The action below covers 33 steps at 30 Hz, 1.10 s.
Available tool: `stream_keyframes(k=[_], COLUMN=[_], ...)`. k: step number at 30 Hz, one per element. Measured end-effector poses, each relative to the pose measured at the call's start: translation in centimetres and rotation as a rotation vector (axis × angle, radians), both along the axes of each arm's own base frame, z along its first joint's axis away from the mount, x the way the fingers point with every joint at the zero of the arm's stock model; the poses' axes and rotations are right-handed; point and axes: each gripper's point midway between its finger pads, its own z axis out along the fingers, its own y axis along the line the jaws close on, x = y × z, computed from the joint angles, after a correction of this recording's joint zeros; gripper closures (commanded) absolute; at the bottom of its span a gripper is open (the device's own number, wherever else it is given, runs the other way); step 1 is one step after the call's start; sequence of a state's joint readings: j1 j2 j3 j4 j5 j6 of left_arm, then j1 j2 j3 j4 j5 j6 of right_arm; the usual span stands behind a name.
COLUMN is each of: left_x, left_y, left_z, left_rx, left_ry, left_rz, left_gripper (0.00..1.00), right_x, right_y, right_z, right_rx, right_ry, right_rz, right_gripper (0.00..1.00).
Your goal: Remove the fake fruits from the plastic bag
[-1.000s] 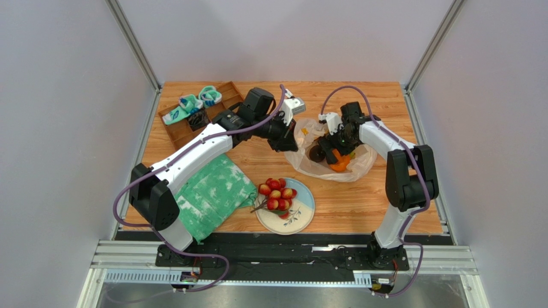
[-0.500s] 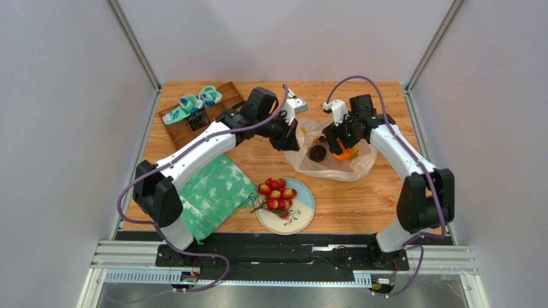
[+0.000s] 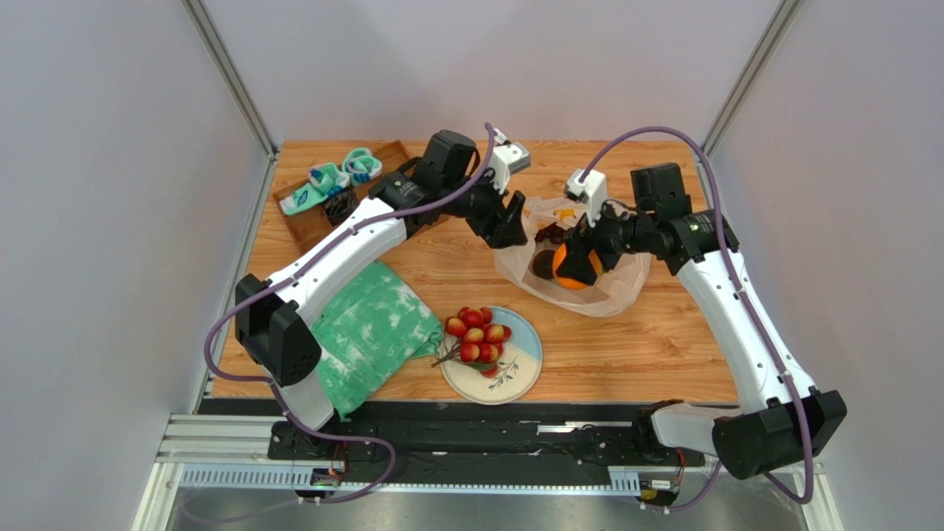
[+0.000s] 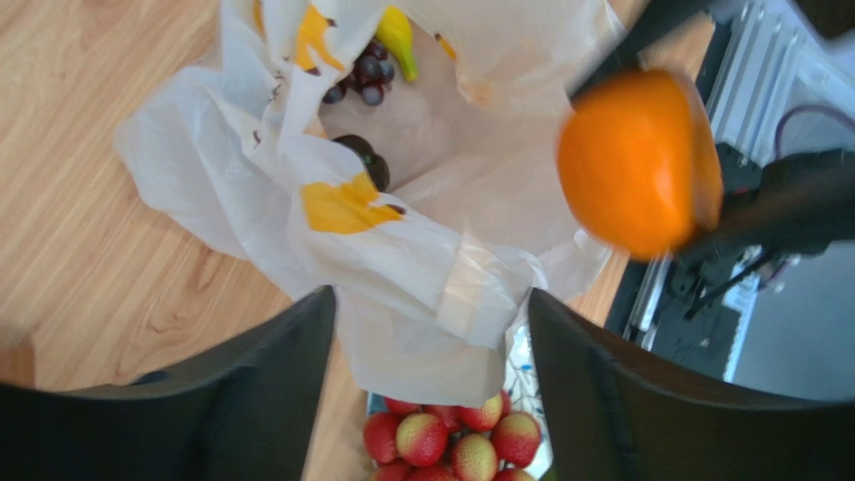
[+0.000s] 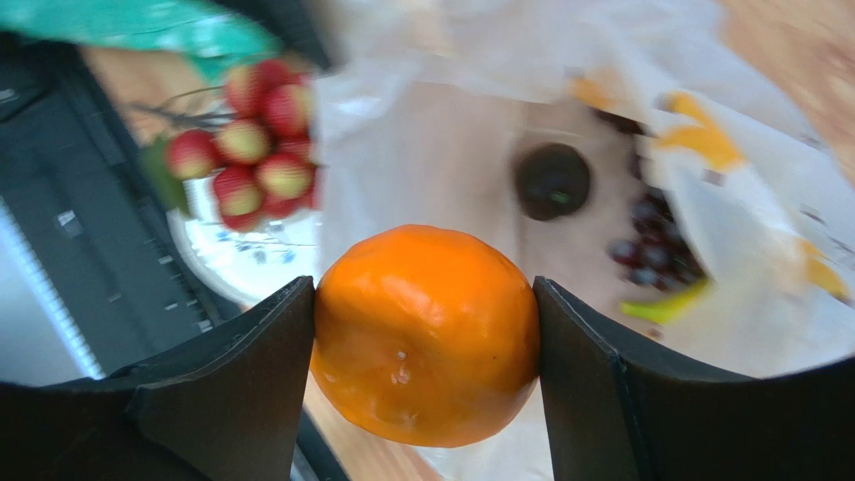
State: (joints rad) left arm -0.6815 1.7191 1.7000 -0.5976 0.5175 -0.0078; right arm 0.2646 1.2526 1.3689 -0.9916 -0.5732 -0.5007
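A: orange (image 5: 426, 336) status?
B: clamped across its middle in the right end effector (image 5: 425, 301), just above the plastic bag (image 4: 401, 251). Judged rigid, light, slick. The left end effector (image 4: 430, 311) beside the bag: spread wide, nothing held.

Table (image 3: 637, 349), plastic bag (image 3: 627, 288), plate (image 3: 524, 356), cloth (image 3: 371, 332), perhaps tray (image 3: 311, 228)

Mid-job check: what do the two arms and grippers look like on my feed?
The left arm and right arm match: white shells, black joints, a purple cable looping along each. The left gripper and right gripper have broad flat black fingers and a white camera block.
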Motion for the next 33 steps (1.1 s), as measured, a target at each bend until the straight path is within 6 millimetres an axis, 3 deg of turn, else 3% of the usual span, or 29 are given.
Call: stream_keyframes(k=[1, 7, 9, 12, 17, 20, 26, 30, 33], left_x=[0.4, 5.2, 6.7, 7.6, 3.9, 1.8, -0.7, -0.1, 0.5], left_y=[0.2, 4.2, 6.3, 8.9, 10.7, 11.6, 13.6, 15.1, 16.0], left_z=[0.3, 3.0, 3.7, 5.4, 8.3, 9.0, 6.5, 5.0, 4.9], left_rx=[-0.003, -0.046, -0.050, -0.053, -0.071, -0.074, -0.029, -0.014, -0.017], left_ry=[-0.006, -0.029, -0.046, -0.099, -0.203, -0.243, -0.216, -0.172, -0.167], left_rz=[0.012, 0.188, 0.249, 0.319, 0.304, 0.291, 0.289, 0.325, 0.357], left_gripper=[0.02, 0.02, 0.02, 0.03, 0.03, 0.04, 0.04, 0.05, 0.05], right_x=[-0.9, -6.8, -7.9, -7.7, -7.2, -7.1, -6.7, -6.1, -5.9], right_y=[0.7, 5.8, 7.4, 8.8, 9.6, 9.1, 8.4, 8.4, 8.4], right_z=[0.1, -1.0, -1.9, -3.4, -7.2, -9.2, -12.7, -14.8, -16.1], right_rx=[0.011, 0.035, 0.019, -0.013, -0.083, -0.125, -0.192, -0.219, -0.244], right_ry=[0.013, 0.138, 0.202, 0.255, 0.329, 0.336, 0.358, 0.372, 0.379], right_rz=[0.044, 0.353, 0.451, 0.522, 0.552, 0.553, 0.556, 0.549, 0.549], right_gripper=[0.40, 0.40, 0.44, 0.45, 0.46, 0.46, 0.46, 0.48, 0.47])
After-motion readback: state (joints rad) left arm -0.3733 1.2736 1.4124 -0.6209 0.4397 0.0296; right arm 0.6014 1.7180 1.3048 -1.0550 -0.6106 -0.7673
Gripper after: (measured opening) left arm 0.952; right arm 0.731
